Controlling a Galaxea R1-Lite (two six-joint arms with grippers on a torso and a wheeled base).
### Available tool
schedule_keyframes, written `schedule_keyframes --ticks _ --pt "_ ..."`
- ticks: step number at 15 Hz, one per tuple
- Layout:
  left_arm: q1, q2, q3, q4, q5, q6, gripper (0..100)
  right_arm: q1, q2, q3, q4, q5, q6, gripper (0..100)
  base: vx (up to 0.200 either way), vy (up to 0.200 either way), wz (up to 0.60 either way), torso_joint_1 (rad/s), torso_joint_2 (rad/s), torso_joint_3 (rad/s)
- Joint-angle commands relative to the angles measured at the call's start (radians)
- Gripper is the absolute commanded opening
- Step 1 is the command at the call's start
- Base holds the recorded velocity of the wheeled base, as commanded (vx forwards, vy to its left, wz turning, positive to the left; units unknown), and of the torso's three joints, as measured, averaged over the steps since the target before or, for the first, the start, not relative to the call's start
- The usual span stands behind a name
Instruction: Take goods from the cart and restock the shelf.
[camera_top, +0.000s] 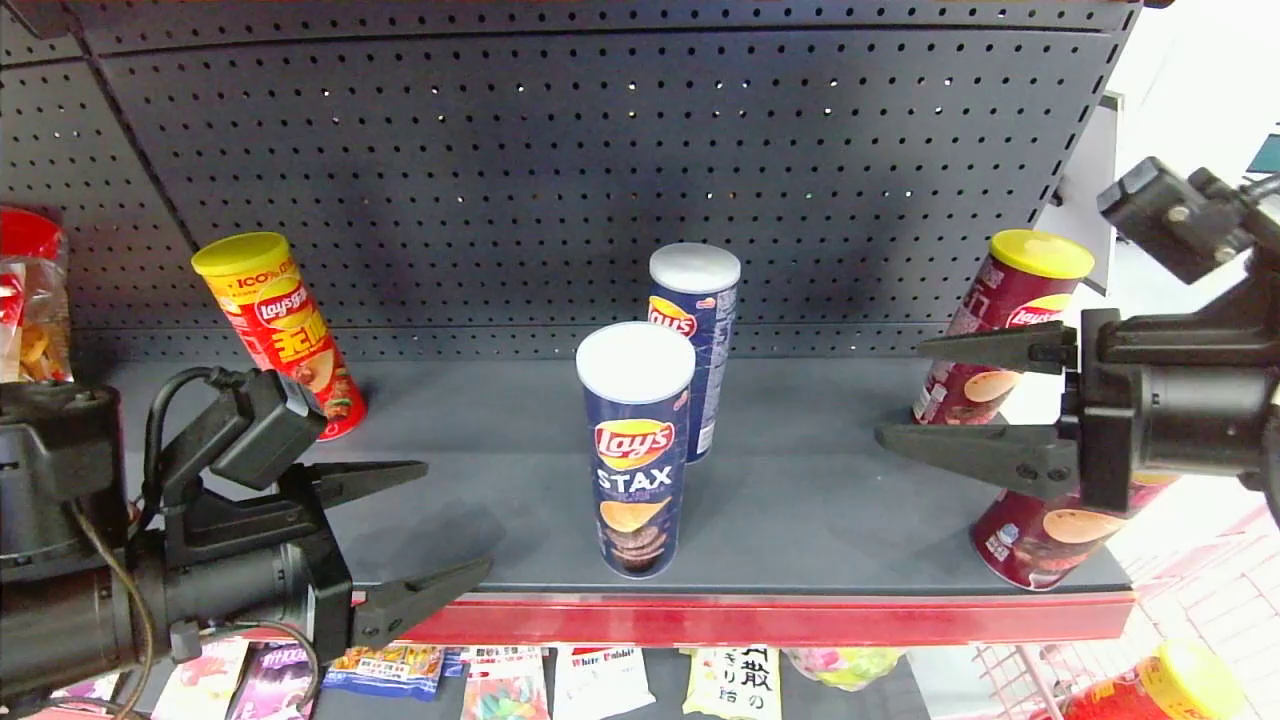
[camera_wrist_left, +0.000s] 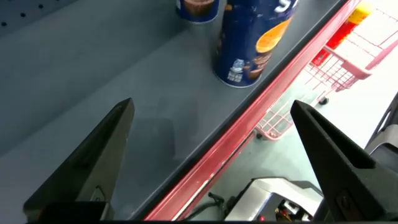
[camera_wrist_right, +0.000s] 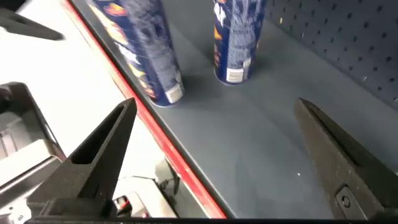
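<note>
the front blue can (camera_top: 636, 450) stands upright near the red front lip of the shelf (camera_top: 800, 500), about midway along it. just behind it and a little to its right stands the rear blue can (camera_top: 695, 340), close to it but apart. well to the left of the front blue can, back by the pegboard (camera_top: 600, 150), is a red can (camera_top: 280, 330) with a yellow lid. well to its right, also toward the back, is a maroon can (camera_top: 1000, 300) with a yellow lid. forward of that, at the shelf's lip, is a second maroon can (camera_top: 1050, 545), partly hidden by the right gripper's lower finger.

the left gripper (camera_top: 457, 515) hangs left of the front blue can at the shelf's front edge, fingers spread wide and holding nothing. the right gripper (camera_top: 899, 392) hangs to the right of the front blue can, in front of the two maroon cans. it is likewise spread wide and empty; whether it touches either can i cannot tell.

below and right of the front blue can, past the shelf's end, is the pink wire cart (camera_top: 1230, 590) with a yellow-lidded can (camera_top: 1150, 690) in it. beneath the front blue can, a lower shelf (camera_top: 920, 690) carries snack packets (camera_top: 600, 680).
</note>
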Motion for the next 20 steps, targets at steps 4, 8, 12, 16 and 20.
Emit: schedule_keyframes --ticks 4,8,12,16,20 --pt "-0.003 0.087 -0.001 -0.029 -0.001 0.003 100 -0.06 -0.296 0.145 0.001 -0.005 0.027 100 0.0 0.0 0.0 0.0 0.0 0.0" --pt "-0.011 0.163 -0.003 -0.088 -0.002 0.005 100 -0.18 -0.48 0.234 0.004 -0.019 0.154 100 0.0 0.0 0.0 0.0 0.0 0.0" --pt "-0.012 0.237 -0.015 -0.141 0.007 0.02 100 -0.323 -0.519 0.223 0.001 -0.054 0.235 100 0.0 0.0 0.0 0.0 0.0 0.0" --pt "-0.032 0.3 -0.075 -0.143 0.047 0.022 100 -0.479 -0.52 0.231 0.003 -0.053 0.248 100 0.0 0.0 0.0 0.0 0.0 0.0" --pt "-0.05 0.347 -0.121 -0.143 0.06 0.02 100 -0.504 -0.52 0.231 0.003 -0.054 0.272 100 0.0 0.0 0.0 0.0 0.0 0.0"
